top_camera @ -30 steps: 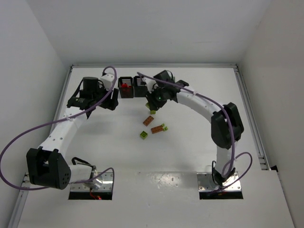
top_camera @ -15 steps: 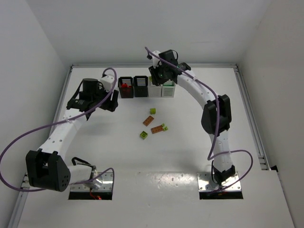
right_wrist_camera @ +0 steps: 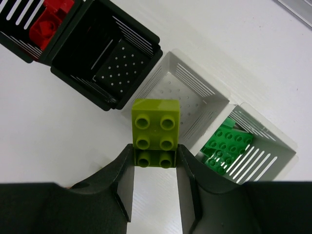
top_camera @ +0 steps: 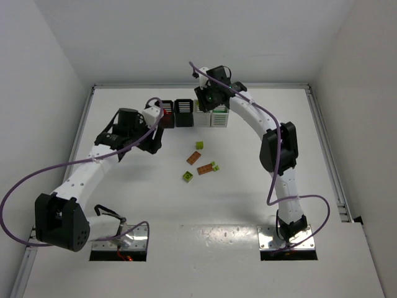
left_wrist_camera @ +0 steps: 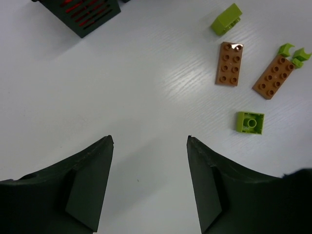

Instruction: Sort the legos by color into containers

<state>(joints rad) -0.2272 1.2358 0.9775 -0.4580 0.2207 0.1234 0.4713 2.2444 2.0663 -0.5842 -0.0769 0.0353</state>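
Note:
My right gripper (right_wrist_camera: 155, 152) is shut on a yellow-green lego (right_wrist_camera: 155, 117), held over the near rim of an empty white container (right_wrist_camera: 183, 95). Beside that stands a white container (right_wrist_camera: 273, 146) holding green legos (right_wrist_camera: 226, 146). On its other side are an empty black container (right_wrist_camera: 105, 53) and a black one (right_wrist_camera: 19, 34) holding red legos (right_wrist_camera: 46, 19). My left gripper (left_wrist_camera: 150, 141) hangs open over bare table, nothing between its fingers. Loose on the table lie two orange legos (left_wrist_camera: 230, 63) (left_wrist_camera: 273, 76), a yellow-green square (left_wrist_camera: 250, 122), another yellow-green lego (left_wrist_camera: 226, 18) and a small green piece (left_wrist_camera: 294, 51).
The four containers form a row at the back of the table (top_camera: 183, 113). The loose legos lie in a cluster mid-table (top_camera: 199, 162), right of my left gripper (top_camera: 155, 139). White walls close in the table on three sides. Purple cables loop off both arms.
My right gripper carried the yellow-green lego from mid-table back to the containers, then held still. My left arm swung right, toward the loose legos.

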